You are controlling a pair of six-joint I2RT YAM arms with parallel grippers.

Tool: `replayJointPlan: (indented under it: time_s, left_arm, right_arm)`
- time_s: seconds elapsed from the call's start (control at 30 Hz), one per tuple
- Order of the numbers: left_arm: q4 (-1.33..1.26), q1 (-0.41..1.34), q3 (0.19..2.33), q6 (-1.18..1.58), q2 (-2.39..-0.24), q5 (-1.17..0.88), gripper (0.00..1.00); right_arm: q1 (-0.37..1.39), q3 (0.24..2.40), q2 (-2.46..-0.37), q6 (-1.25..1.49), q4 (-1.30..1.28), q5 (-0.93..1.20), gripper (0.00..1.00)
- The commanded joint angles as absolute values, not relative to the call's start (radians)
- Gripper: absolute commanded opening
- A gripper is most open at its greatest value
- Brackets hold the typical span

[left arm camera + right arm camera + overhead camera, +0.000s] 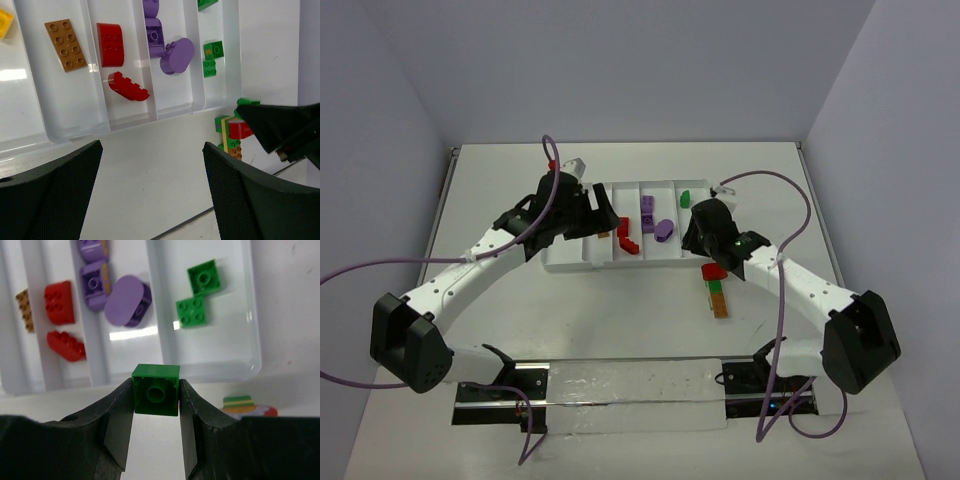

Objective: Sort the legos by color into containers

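Note:
The white tray (570, 258) lies mid-table. Its compartments hold a yellow brick (5, 22), an orange-brown plate (65, 44), two red bricks (110, 44), purple bricks (177, 55) and, in the rightmost one, green bricks (192, 311). My right gripper (156, 388) is shut on a small green brick (156, 374), just short of the tray's near rim (210, 371), by the green compartment. My left gripper (152, 150) hangs open and empty over the tray's left half. A stuck-together stack (717, 292) of red, yellow, green and orange-brown bricks lies on the table right of the tray's near corner.
The right arm (280, 127) reaches in beside the stack. The left gripper (605, 215) sits over the tray's left half, the right gripper (695, 240) at its right end. Grey walls enclose the table on three sides.

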State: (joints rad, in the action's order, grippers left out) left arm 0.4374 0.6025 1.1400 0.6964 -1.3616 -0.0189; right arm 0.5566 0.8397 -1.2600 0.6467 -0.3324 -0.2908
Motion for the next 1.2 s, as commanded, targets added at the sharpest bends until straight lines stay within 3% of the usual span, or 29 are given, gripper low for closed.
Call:
replayJointPlan:
  time_s: [0.0,0.17,0.23,0.43,0.7,1.17]
  left_arm:
    - [0.434,0.603,1.146,0.7,-1.332,-0.006,0.9]
    - [0.455,0.601,1.146,0.685,-1.304,0.031,0.9]
    - [0.461,0.598,1.144,0.683,-1.299,0.033,0.9]
    - [0.487,0.597,1.138,0.681,-1.276,0.036,0.9]
    - [0.483,0.597,1.134,0.684,-1.259,0.032,0.9]
    - [0.442,0.595,1.146,0.698,-1.287,-0.019,0.9]
  right_arm:
    - [0.534,0.934,-1.375,0.615,-0.301,-0.404,0.23]
    - [0.513,1.022,-1.528,0.605,-0.273,-0.421,0.3]
    - [0.509,1.076,-1.601,0.606,-0.278,-0.433,0.38]
    - [0.506,1.228,-1.763,0.619,-0.347,-0.489,0.82]
    - [0.506,1.16,-1.659,0.621,-0.324,-0.505,0.83]
    - [0.503,0.665,-1.0,0.685,-0.458,-0.545,0.82]
